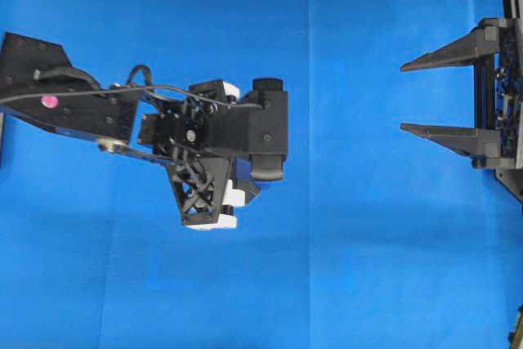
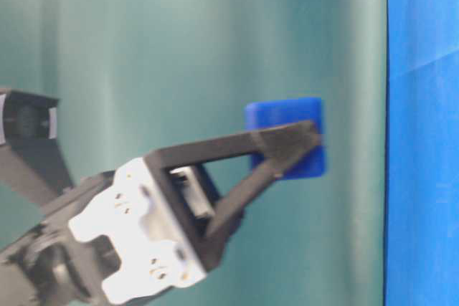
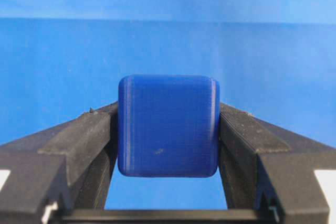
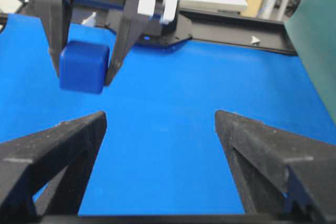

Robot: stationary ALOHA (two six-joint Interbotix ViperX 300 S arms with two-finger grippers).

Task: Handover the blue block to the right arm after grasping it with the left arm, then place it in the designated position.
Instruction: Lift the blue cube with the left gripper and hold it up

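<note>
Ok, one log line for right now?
left gripper: shut on small dark-blue cube, lifted off cloth | right gripper: open, empty | handover: pending

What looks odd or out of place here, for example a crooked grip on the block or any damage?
Nothing stands out. The blue block sits squarely between the fingers of the left gripper, clear of the blue cloth. The right gripper waits open and empty.

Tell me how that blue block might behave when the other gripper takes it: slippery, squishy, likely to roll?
The blue block looks rigid: its faces stay flat where the left gripper clamps it. Its smooth, faintly ridged plastic may be a bit slippery against the fingers. Being a cube with only slightly rounded edges, it probably won't roll once set down.
</note>
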